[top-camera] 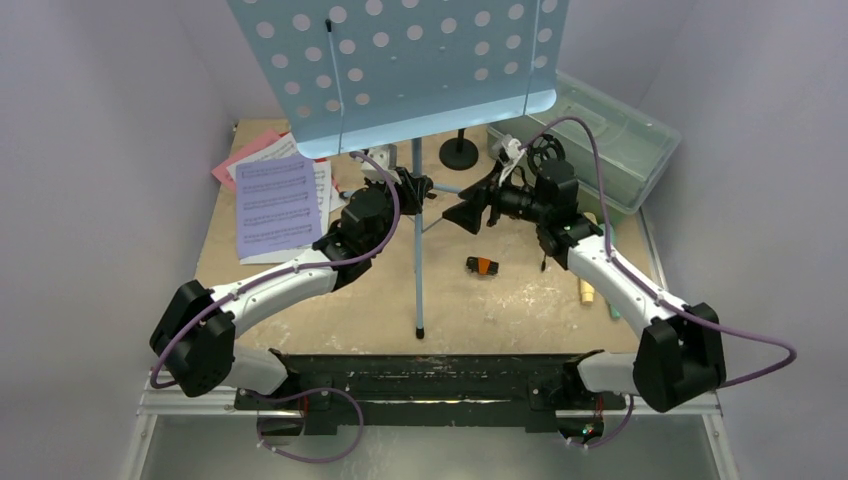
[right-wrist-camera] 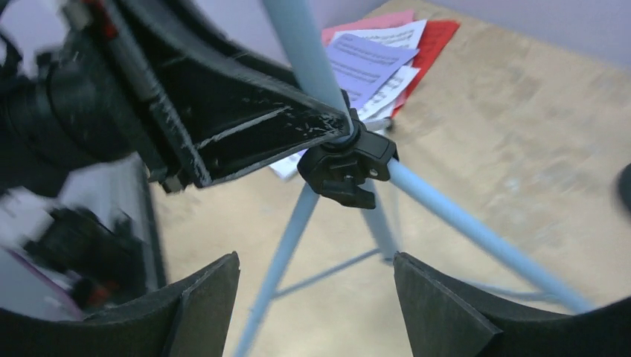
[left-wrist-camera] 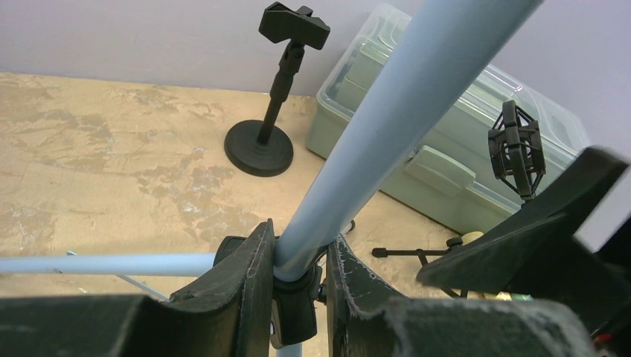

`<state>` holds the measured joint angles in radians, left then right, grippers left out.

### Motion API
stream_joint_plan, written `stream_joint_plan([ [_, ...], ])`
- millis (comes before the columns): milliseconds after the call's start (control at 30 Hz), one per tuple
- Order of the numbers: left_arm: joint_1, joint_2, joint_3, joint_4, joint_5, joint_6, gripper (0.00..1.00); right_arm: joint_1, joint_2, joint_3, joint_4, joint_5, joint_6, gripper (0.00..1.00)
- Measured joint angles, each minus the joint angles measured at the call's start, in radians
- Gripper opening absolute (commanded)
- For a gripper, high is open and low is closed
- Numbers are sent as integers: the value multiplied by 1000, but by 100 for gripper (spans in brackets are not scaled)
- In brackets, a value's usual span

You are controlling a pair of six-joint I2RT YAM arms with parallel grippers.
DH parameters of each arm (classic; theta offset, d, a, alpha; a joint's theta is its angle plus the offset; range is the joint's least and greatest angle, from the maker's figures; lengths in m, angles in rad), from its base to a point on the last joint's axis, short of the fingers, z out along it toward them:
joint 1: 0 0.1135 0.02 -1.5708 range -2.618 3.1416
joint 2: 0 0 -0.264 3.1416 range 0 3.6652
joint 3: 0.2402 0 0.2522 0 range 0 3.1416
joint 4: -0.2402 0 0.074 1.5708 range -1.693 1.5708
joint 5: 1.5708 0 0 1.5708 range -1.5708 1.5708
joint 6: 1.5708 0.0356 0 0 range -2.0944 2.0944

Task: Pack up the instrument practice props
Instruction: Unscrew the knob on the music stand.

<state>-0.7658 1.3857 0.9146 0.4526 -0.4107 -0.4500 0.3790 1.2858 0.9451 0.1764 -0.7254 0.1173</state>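
Note:
The pale-blue perforated rack (top-camera: 400, 70) stands on its tripod at the table's middle. My left gripper (top-camera: 415, 188) is shut on the stand's blue pole (left-wrist-camera: 387, 111), just above the black tripod collar (left-wrist-camera: 298, 305); one of its fingers (right-wrist-camera: 245, 126) shows in the right wrist view. My right gripper (top-camera: 470, 212) is open and empty, its jaws wide apart (right-wrist-camera: 316, 271), just right of the pole and facing the collar (right-wrist-camera: 346, 167). White and red music pages (top-camera: 280, 195) lie at the left. A cream stick and a teal one lie partly hidden by my right arm.
A translucent grey-green case (top-camera: 600, 140) sits at the back right. A black round-base mic holder (left-wrist-camera: 275, 97) and a black shock-mount holder (left-wrist-camera: 515, 149) stand by it. A small orange and black object (top-camera: 481, 265) lies right of the front tripod leg (top-camera: 418, 280).

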Motion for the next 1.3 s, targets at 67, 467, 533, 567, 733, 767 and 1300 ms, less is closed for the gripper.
stream_joint_plan([
  [67, 0, -1, 0, -2, 0, 0, 0, -5, 23, -33, 70, 5, 192, 76],
  [467, 0, -1, 0, -2, 0, 0, 0, -5, 167, -86, 336, 90, 898, 65],
  [533, 0, -1, 0, -2, 0, 0, 0, -3, 194, -86, 364, 107, 951, 64],
  [567, 0, -1, 0, -2, 0, 0, 0, -2, 203, -86, 369, 108, 969, 64],
  [733, 0, -1, 0, -2, 0, 0, 0, 20, 248, -85, 371, 132, 1036, 60],
  [767, 0, -1, 0, -2, 0, 0, 0, 26, 254, -85, 372, 134, 1044, 60],
  [1300, 1, -1, 0, -3, 3, -1, 0, 42, 266, -80, 451, 184, 1023, 7],
])
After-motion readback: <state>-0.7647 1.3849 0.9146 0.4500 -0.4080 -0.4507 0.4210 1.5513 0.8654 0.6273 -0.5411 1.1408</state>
